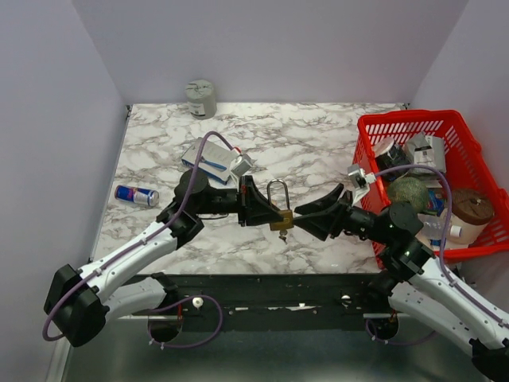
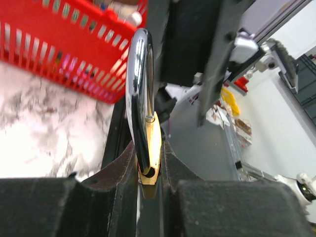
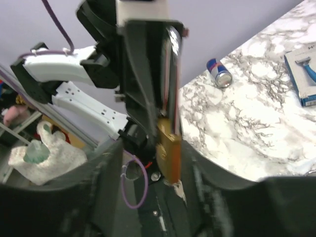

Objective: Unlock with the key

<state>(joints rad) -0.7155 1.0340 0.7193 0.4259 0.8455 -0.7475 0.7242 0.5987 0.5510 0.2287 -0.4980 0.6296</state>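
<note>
L gripper (image 1: 258,211) clenched on brass padlock w/ silver shackle (image 1: 281,222) mid-table, R gripper (image 1: 302,219) spread wide (its 2 fingers just right of the lock body).

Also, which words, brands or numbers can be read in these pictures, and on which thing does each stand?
None can be read with certainty.
On the can: print too small to read.
On the blue box: print blurred.
On the packages in the red basket: labels too small.
On the padlock: no readable marking.
</note>
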